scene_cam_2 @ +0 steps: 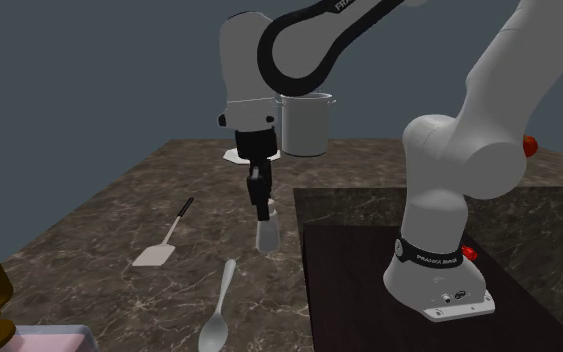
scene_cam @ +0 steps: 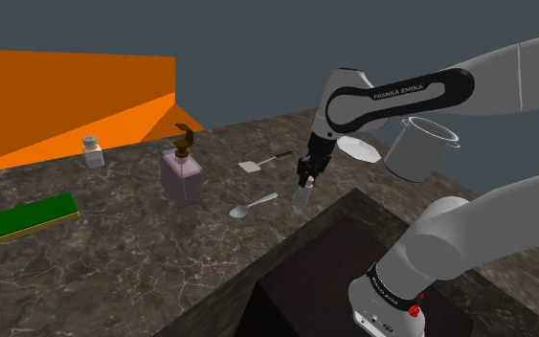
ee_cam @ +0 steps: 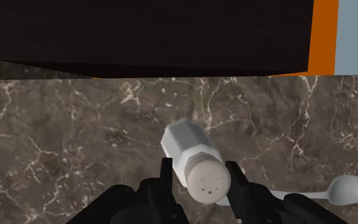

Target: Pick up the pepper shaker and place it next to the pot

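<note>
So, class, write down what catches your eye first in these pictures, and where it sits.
The white arm stands out, its black gripper shut on a white shaker close to the marbled counter. A grey pot stands at the shoulder view's right, and an orange wall glows at its upper left.

Dark brown marbled stone work surface with pale veins; bright orange angled wall panel behind it; flat grey-blue backdrop above.
</note>
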Controlling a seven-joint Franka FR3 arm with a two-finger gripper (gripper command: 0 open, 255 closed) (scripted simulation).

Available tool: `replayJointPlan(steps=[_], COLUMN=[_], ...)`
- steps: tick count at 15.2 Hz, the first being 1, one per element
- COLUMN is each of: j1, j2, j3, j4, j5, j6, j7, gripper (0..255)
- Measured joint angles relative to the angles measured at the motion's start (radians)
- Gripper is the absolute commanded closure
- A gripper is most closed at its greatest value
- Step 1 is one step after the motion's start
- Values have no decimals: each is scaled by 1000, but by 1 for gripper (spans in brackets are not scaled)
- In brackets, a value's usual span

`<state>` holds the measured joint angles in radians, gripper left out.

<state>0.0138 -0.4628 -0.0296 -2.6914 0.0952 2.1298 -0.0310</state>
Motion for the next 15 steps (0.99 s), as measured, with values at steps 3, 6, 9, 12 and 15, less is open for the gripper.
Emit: replayJointPlan(steps=[3, 6, 9, 12, 15], j1=[-2, -4, -4, -6, -6], j2=[-21, -42, -65, -83, -95], j3=[-1, -1, 1, -1, 0], j4=[21, 47, 73, 102, 133], j5=[-4, -6, -9, -12, -13], j6=[-42, -88, -138, -184, -227], j7=[2, 7, 13, 15, 20], gripper=[255, 255, 255, 255, 255])
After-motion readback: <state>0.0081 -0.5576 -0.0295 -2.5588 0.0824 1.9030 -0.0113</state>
